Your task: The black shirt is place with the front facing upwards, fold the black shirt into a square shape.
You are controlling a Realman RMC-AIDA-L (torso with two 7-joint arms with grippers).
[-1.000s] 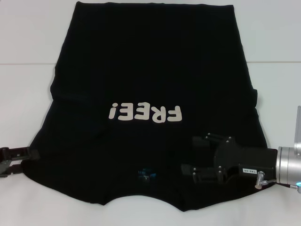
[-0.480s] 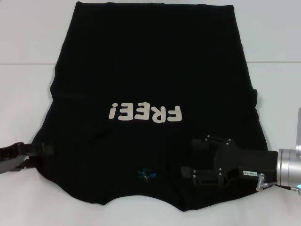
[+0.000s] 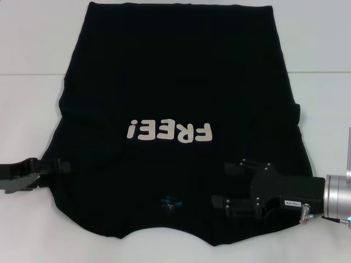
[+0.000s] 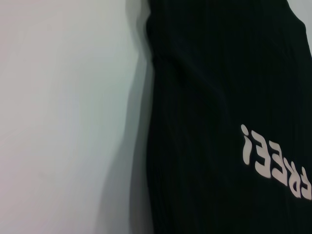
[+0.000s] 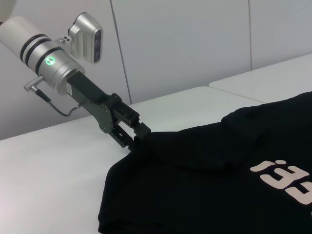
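The black shirt [image 3: 175, 109] lies flat on the white table [image 3: 33, 44], front upward, its collar and small blue neck label [image 3: 170, 203] at the near edge and its hem at the far edge. The cream lettering [image 3: 169, 132] reads inverted from my head view. Both sleeves appear already turned inward, since the near outline is narrowed and no sleeve projects onto the table.

My left gripper [image 3: 57, 164] lies low at the near left edge of the shirt, its fingers [image 5: 135, 131] reaching onto the black cloth. In the right wrist view they seem to be pinched on the shoulder fabric, which rises slightly toward them; I judge them clenched on the cloth.

My right gripper [image 3: 230, 183] rests over the near right shoulder region, pointing left across the shirt. Its two fingers [image 3: 235, 167] stand apart, released, with bare cloth between them and nothing held.

Handling, as judged: the shirt is light, soft and limp, so it will drape and sag from any single hold and may drag or wrinkle over the table. It is not fragile or slippery. A fold toward the far hem calls for matched holds at the two near shoulder corners, taken through all layers at the edge, so that the cloth lifts evenly and the tucked sleeves do not slip out.
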